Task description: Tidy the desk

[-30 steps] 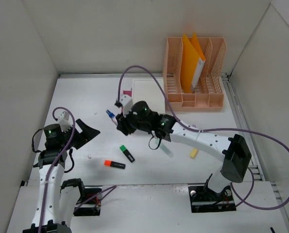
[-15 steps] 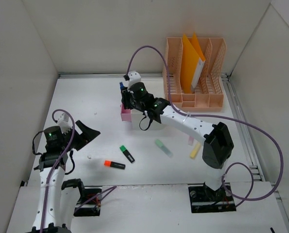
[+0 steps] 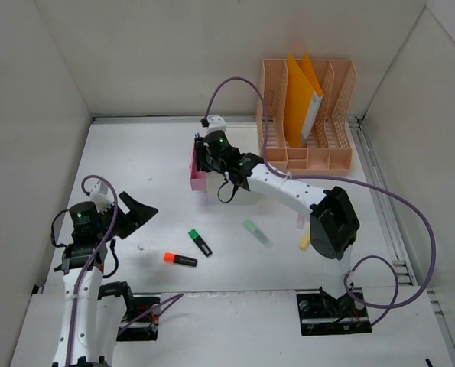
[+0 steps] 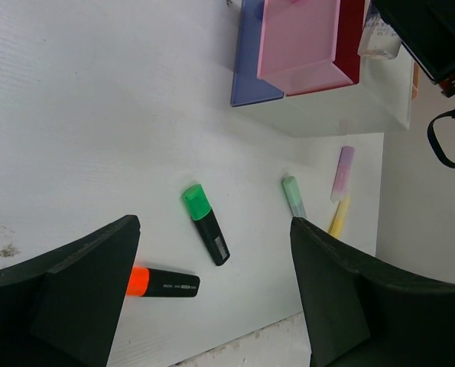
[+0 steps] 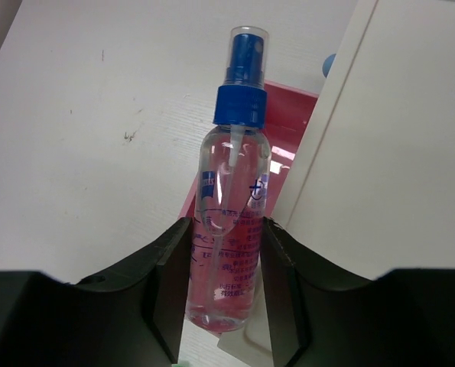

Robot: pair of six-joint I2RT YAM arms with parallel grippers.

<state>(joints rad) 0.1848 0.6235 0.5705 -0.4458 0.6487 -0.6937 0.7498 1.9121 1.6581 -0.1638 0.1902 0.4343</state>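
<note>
Desk: large flat white desk [image 3: 135,157], enclosed by white walls, lying beneath both arms and carrying every item listed here.
Right gripper: right gripper [image 5: 225,256] pinching a clear plastic spray bottle [image 5: 231,206] with a blue pump cap. The jaws are clamped on its lower body and the cap points away from the wrist.
Bottle position: held above the line where a shallow pink tray [image 5: 288,126] meets a white rectangular box [image 5: 380,153], at the far middle of the desk.
Left gripper: left gripper [image 3: 134,211] spread wide, holding nothing, hovering over the near-left desk.
Loose items: green-capped black highlighter [image 3: 200,241]; orange-capped black highlighter [image 3: 180,259]; pale green highlighter [image 3: 258,233]; yellow highlighter [image 3: 305,242]; lilac highlighter [image 4: 343,170]. All lie flat.
Storage: peach slotted plastic file rack [image 3: 307,158] at the far right, with an orange folder [image 3: 302,99] standing in it.
Risk, grip: the bottle is round and smooth, so it could twist or slide between the jaws if it knocks the box edge.
Risk, placement: the bottle is tall on a narrow base. Released tilted or on the tray wall, it would likely topple and roll.
Risk, clearance: the purple cable [image 3: 235,79] arches near the rack, so a sweep to the right could snag it.
</note>
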